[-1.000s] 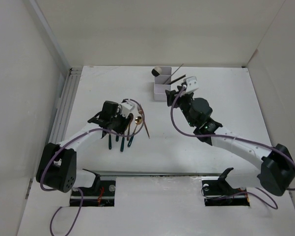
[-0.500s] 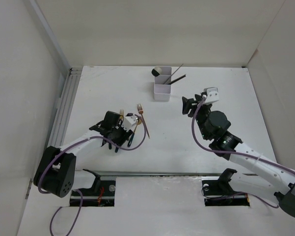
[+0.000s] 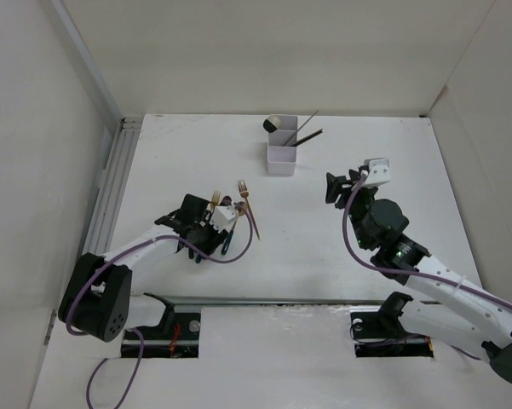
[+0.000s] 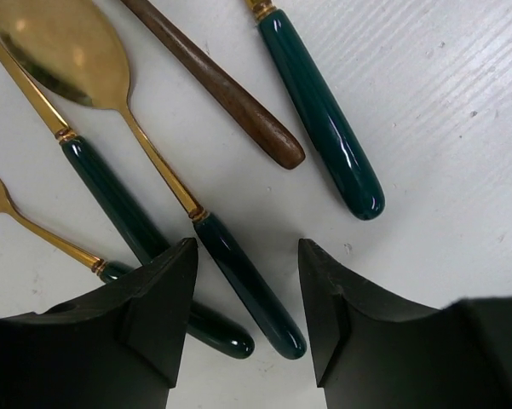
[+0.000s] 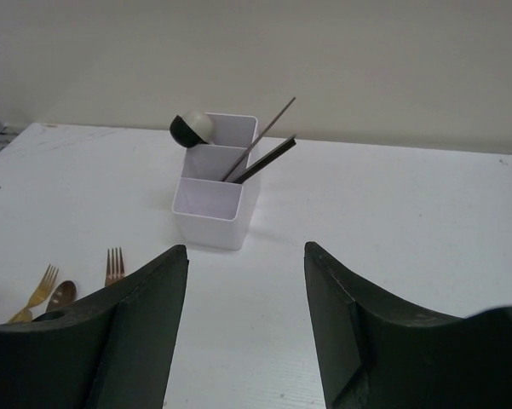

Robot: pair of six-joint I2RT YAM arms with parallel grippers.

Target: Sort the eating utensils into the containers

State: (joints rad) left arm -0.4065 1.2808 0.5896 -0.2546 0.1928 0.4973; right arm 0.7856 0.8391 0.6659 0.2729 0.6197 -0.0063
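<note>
Table (image 3: 392, 170): white three-cell organizer (image 3: 281, 164) sits upper centre, chopsticks (image 5: 264, 153) leaning out of it. Right gripper (image 5: 245, 256) is right of centre, jaws apart, empty, facing the organizer. Left gripper (image 4: 247, 256) is lower left, jaws spread astride one green-handled gold spoon (image 4: 247, 290), probably lined up for a pick.

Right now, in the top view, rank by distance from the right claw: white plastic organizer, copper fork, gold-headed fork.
1. White plastic three-compartment organizer, ahead-left of the right claw.
2. Copper fork, mid-table.
3. Gold-headed fork, farthest left.
</note>
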